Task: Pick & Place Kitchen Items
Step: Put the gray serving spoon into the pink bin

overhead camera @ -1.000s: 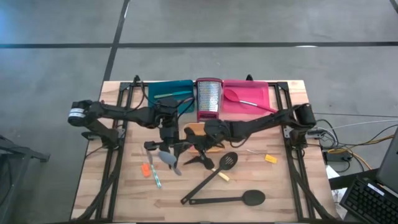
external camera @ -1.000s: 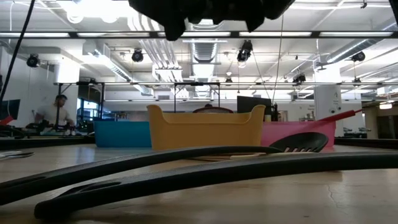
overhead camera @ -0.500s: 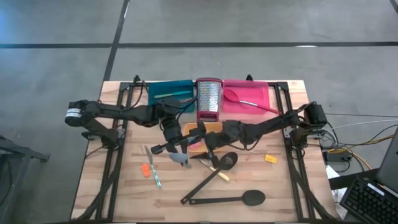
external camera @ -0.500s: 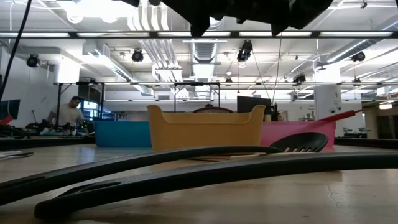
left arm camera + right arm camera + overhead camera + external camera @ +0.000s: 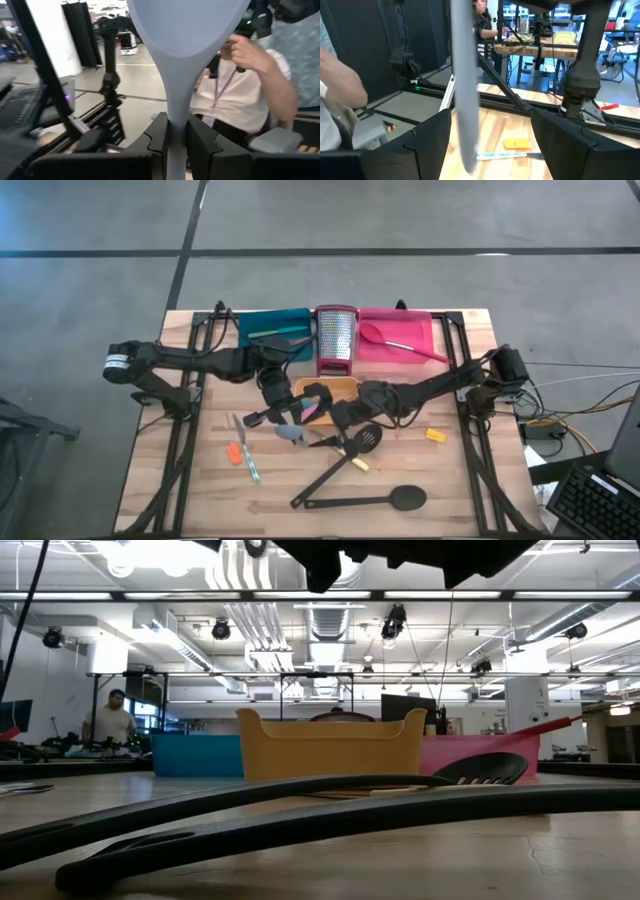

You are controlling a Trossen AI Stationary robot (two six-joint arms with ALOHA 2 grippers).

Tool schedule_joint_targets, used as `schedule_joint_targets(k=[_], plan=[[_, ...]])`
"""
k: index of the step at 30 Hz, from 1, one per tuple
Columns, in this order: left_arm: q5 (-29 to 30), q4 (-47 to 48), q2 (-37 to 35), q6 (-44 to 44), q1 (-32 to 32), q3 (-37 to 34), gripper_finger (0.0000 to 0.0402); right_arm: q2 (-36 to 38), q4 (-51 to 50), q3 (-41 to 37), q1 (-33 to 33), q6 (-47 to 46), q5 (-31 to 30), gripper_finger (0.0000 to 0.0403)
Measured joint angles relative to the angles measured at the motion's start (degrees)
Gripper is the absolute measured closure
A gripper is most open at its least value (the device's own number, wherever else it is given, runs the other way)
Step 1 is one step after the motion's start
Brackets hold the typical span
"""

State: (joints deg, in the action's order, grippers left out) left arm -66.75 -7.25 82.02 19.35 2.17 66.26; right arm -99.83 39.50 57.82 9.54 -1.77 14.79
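Note:
A grey spoon (image 5: 289, 435) hangs over the middle of the table, in front of the orange tray (image 5: 340, 385). My left gripper (image 5: 272, 418) is shut on it. In the left wrist view the spoon's bowl (image 5: 187, 35) fills the picture above the fingers. My right gripper (image 5: 312, 418) reaches in from the table's right and is open. In the right wrist view the spoon (image 5: 465, 100) shows edge-on between its two fingers (image 5: 427, 137), with a gap on each side. My left gripper pinches the spoon's handle (image 5: 177, 127) between its two fingers, just below where it widens into the bowl. The fingers lie level. The spoon is lifted clear of the table.
At the back stand a teal tray (image 5: 272, 328), a steel grater (image 5: 336, 338) and a pink tray (image 5: 400, 335) with a pink spoon. Near the front lie a black slotted spatula (image 5: 365, 440), a long black spoon (image 5: 395, 499), a yellow piece (image 5: 435, 434), and an orange piece (image 5: 234, 452) beside a thin teal-handled tool (image 5: 252, 468).
My left gripper has turned at the wrist, swinging the grey spoon a little toward the table's right. My right gripper has drawn back toward the table's right edge.

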Motion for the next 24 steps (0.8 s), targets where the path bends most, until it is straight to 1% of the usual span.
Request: schedule_joint_targets(k=[5,12,14,16,17,20,22,24], plan=[[1.14,0.15,0.0,1.42,0.07,0.01,0.036,-1.92,2.04,1.53,1.06,0.79,-0.03,0.0138],[1.12,0.63,0.0,1.25,0.07,0.36,0.036,-5.85,-0.52,6.86,1.12,2.49,-0.36,0.0176],[1.15,1.41,-0.11,0.87,0.07,0.35,0.036,-6.02,-2.41,7.73,1.12,3.43,-0.39,0.0201],[1.13,2.34,-0.39,0.81,0.07,0.35,0.036,-5.99,-3.41,8.26,1.2,3.97,-0.39,0.0238],[1.11,2.6,-0.53,0.79,0.07,0.35,0.036,-5.99,-3.49,8.28,1.25,4.33,-0.42,0.0262],[1.21,2.69,-0.74,0.79,0.07,0.35,0.036,-5.89,-4.08,8.24,1.49,5.92,-0.98,0.0351],[1.54,2.54,-0.74,-0.09,0.03,0.35,0.0359,-5.75,-4.24,8.22,1.45,7.16,-0.95,0.0355],[1.89,2.49,-0.81,-1.35,0.09,0.37,0.0343,-5.62,-4.42,8.22,1.45,7.14,-1.68,0.0355]])
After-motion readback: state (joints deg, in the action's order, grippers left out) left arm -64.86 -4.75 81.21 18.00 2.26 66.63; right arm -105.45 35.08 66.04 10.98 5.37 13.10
